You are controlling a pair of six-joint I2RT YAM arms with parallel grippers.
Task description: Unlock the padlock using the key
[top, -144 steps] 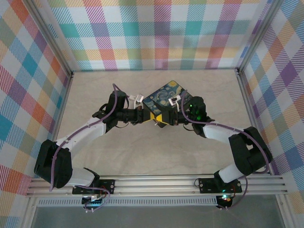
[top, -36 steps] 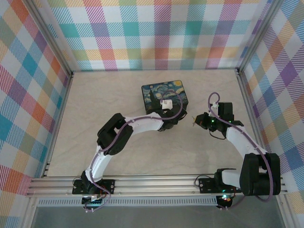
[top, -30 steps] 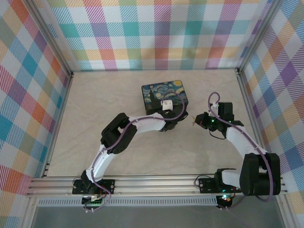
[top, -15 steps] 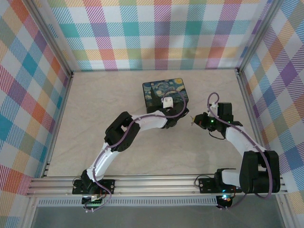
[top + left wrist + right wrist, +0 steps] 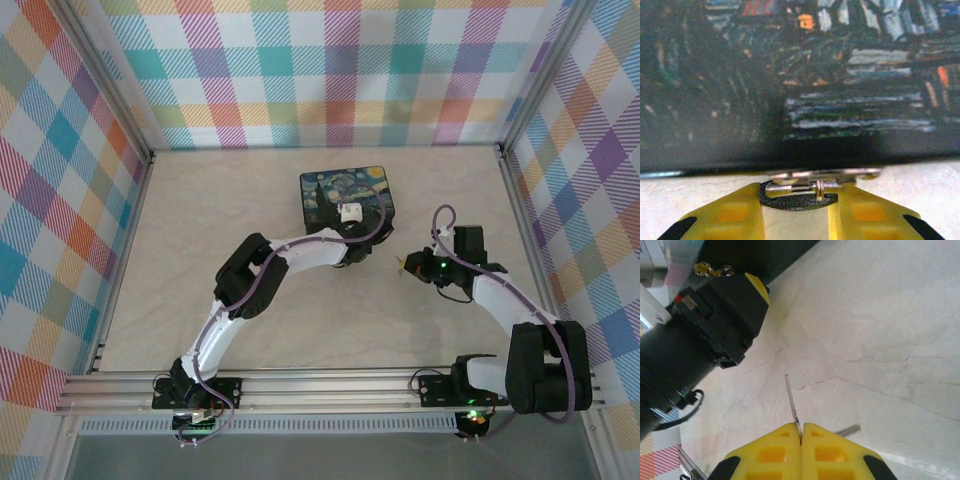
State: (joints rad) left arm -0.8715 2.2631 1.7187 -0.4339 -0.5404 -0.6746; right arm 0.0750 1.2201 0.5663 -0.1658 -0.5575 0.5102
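Pale table (image 5: pixel 200 250): my right pincer (image 5: pixel 801 426) is clamped on the key (image 5: pixel 792 402), apart from the box (image 5: pixel 330 188); my left pincer (image 5: pixel 796 192) sits half-closed at its metal clasp (image 5: pixel 820 176), gripping or not I cannot tell. Inserting and turning remain, I judge

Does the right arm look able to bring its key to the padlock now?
Probably yes: bare table lies between the key and the padlock, though the left gripper crowds the padlock.
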